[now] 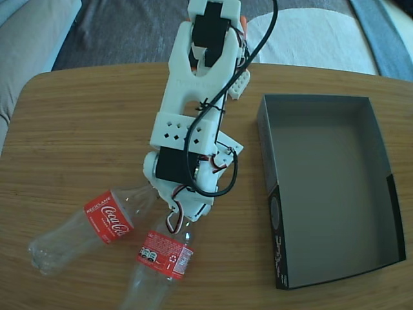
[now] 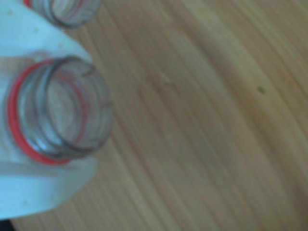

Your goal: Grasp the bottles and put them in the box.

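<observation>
Two clear bottles with red labels lie on the wooden table point(image 1: 77, 129) at the lower left of the fixed view, necks pointing up towards the arm. One bottle point(image 1: 108, 217) is on the left, the other bottle point(image 1: 166, 254) just right of it. My white gripper point(image 1: 177, 210) hangs over both necks and hides them. In the wrist view the gripper point(image 2: 94, 113) has one white finger point(image 2: 33, 43) above and one below an open bottle neck point(image 2: 57, 110) with a red ring, both touching it. A second neck point(image 2: 62, 9) shows at the top edge. The box point(image 1: 276, 219) stands to the right, holding nothing.
Grey and white cushions point(image 1: 32, 32) lie beyond the table's far edge. A black cable point(image 1: 258, 45) loops from the arm's base down along the arm. The lower bottle's base runs past the bottom edge of the fixed view.
</observation>
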Robot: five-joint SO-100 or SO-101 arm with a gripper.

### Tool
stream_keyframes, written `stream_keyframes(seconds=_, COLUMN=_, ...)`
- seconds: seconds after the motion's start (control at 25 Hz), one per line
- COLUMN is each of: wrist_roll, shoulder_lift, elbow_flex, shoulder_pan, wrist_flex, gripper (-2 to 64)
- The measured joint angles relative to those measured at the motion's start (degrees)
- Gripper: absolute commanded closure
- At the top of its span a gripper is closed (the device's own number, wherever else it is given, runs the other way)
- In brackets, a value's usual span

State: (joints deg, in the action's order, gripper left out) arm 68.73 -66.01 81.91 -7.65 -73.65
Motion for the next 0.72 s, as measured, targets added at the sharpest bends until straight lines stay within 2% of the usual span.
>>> stream_keyframes(seconds=0.36, wrist_roll=0.0, shoulder_lift=-4.9, elbow_flex=0.0, shoulder_pan=2.6, wrist_flex=-4.3, gripper=57.8)
stream_keyframes(seconds=0.72, wrist_roll=0.0, shoulder_lift=-11.1, elbow_flex=-1.1, shoulder_pan=2.9, wrist_flex=-4.5, gripper=57.9)
